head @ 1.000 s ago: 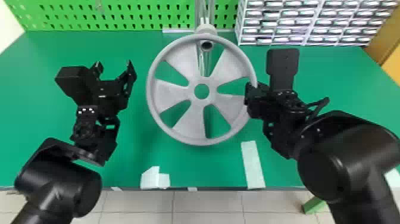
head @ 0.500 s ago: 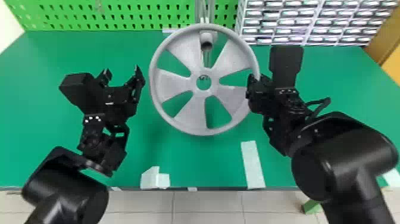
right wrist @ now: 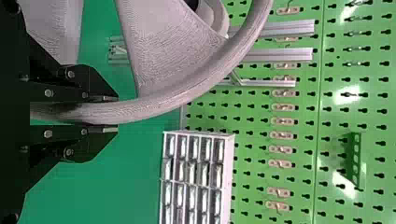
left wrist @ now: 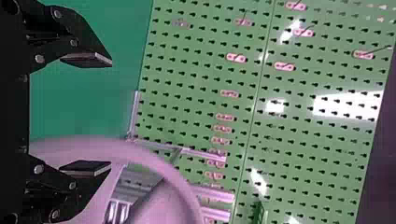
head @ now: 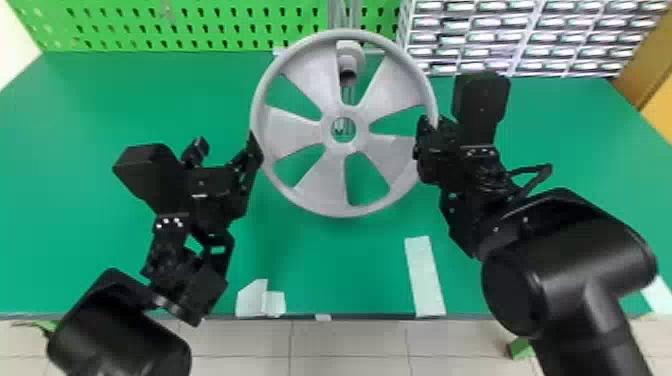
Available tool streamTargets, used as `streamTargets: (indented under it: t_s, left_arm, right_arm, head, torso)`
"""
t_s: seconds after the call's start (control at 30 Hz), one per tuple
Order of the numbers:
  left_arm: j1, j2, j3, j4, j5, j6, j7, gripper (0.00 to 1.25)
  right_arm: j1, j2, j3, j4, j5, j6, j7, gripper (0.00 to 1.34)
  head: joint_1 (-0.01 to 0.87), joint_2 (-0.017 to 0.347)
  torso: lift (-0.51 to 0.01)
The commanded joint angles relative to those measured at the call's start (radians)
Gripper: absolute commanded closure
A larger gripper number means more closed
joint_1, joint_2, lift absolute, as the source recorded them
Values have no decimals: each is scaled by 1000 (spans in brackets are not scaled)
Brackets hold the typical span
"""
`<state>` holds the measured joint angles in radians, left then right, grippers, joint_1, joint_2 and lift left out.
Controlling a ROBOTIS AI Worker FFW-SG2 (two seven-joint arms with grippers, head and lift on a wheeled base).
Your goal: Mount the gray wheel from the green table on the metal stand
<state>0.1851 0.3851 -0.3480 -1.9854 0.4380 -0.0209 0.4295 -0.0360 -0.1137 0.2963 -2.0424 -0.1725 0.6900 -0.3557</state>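
Your right pincer (head: 433,124), the black two-fingered end of your right arm, is clenched on the rim of the large light-gray round wheel (head: 295,126) at the wheel's three o'clock. You can see in the right wrist view that its flat black fingers (right wrist: 102,129) lie along opposite sides of the rim. Your left pincer (head: 226,140), also black and two-fingered, is at the wheel's nine o'clock, released, with a wide gap between its fingers. One of those fingers is right by the rim; you cannot tell whether it touches.

The wheel has five broad spokes around a round hub hole, and its face is turned toward your head camera. It is between your two pincers, in front of the upright metal stand (head: 354,15). You see the stand's round gray tube end (head: 351,52) through the opening between two spokes, toward twelve o'clock from the hub hole, so the hub is still to be fitted onto it.

Your flat green table (head: 90,200) spreads below the wheel. Beyond it at twelve o'clock stands the bright green perforated metal pegboard (head: 190,30), and at one o'clock the white rack of small drawers (head: 530,37). Near the table's front edge you have a long white strip (head: 424,277) at five o'clock and angular white patches (head: 254,299) at seven.
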Motion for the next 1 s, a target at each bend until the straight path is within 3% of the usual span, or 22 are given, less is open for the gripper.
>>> streamTargets:
  t_s: [0.0,0.5,0.97]
  left_arm:
    - [-3,0,-43,-6,13,-2,0,472]
    - [-3,0,-66,-1,93,-11,-25,472]
    - [-21,0,-91,73,225,-94,-29,472]
  right_arm:
    - [1,3,1,11,10,-26,0,1331]
    - [4,19,7,51,27,-138,0,1329]
    - [16,19,11,57,25,-225,0,1331]
  head:
    - [867,52]
    - [867,52]
    - [867,52]
  torso:
    - [-100]
    - [-100]
    - [-100]
